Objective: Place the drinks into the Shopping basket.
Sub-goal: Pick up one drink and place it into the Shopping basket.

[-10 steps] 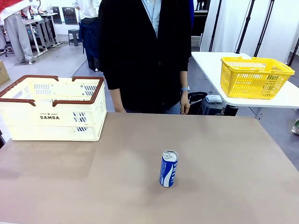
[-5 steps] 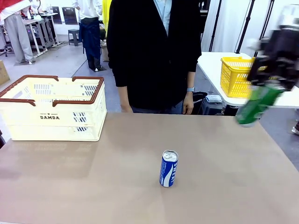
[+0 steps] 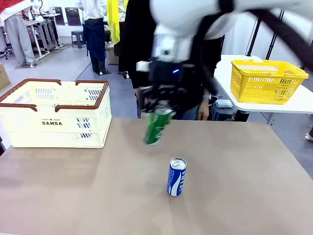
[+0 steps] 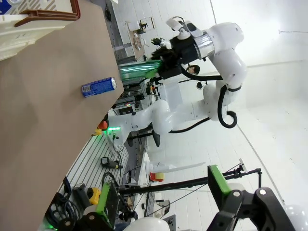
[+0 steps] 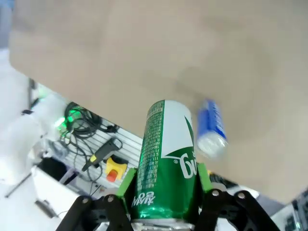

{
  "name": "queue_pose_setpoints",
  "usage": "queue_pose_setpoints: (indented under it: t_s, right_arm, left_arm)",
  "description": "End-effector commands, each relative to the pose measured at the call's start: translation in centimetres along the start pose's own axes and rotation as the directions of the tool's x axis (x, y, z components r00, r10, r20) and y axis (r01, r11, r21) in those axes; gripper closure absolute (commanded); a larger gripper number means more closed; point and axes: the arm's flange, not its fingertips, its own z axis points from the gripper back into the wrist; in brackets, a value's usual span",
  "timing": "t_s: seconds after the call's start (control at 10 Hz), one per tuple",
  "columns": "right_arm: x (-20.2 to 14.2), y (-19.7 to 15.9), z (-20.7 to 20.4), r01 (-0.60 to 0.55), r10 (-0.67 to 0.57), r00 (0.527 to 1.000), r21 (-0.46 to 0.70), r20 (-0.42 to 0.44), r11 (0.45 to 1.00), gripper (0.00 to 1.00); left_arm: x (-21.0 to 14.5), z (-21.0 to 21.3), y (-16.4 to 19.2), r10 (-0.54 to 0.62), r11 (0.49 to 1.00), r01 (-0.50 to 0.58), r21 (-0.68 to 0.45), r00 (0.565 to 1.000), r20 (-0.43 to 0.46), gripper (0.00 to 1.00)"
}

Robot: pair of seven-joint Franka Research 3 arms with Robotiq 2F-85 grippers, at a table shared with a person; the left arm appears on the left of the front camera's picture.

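Right gripper (image 3: 161,110): you are seeing it clamping the green can (image 3: 156,129), tilted, hanging over the table (image 3: 244,186) at frame centre.
Blue can (image 3: 176,176): standing upright, lower centre.
Shopping basket (image 3: 54,117): sitting at the left, well apart from both cans.

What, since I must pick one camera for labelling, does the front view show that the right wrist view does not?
Front view: the Shopping basket at the left of the table, the yellow mesh basket on a side table, and the person behind the arm.

Right wrist view: the green pads pressed on the sides of the green can, its white print close up, and cables and a yellow tool past the table's edge.

Both: the green can, tilted in the air in the right gripper, the blue can, and the table.
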Motion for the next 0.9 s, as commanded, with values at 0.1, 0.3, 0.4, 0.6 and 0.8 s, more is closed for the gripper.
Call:
queue_pose_setpoints:
  t_s: [0.1, 0.3, 0.4, 0.6, 0.8]
  right_arm:
    - [6.7, 2.9, -3.4, -0.078, 0.074, 0.995, -0.063, -0.068, 0.995, 1.00]
    - [9.5, 3.6, -8.2, -0.077, 0.064, 0.991, -0.108, -0.116, 0.991, 1.00]
    - [10.1, 3.6, -10.7, -0.082, 0.066, 0.990, -0.122, -0.125, 0.989, 1.00]
    - [11.1, 2.3, -14.7, -0.055, 0.034, 0.990, -0.159, -0.134, 0.986, 1.00]
    - [11.3, 1.9, -15.8, -0.042, 0.012, 0.989, -0.200, -0.146, 0.979, 1.00]
  left_arm:
    - [-0.3, 0.0, -0.1, 0.011, 1.000, -0.011, 0.012, 1.000, -0.007, 0.00]
    - [-0.3, 0.0, -0.1, 0.011, 1.000, -0.011, 0.012, 1.000, -0.007, 0.00]
    - [-0.3, 0.0, -0.1, 0.011, 1.000, -0.011, 0.012, 1.000, -0.007, 0.00]
    - [-0.3, 0.0, -0.1, 0.011, 1.000, -0.011, 0.012, 1.000, -0.007, 0.00]
    - [-0.3, 0.0, -0.1, 0.011, 1.000, -0.011, 0.012, 1.000, -0.007, 0.00]
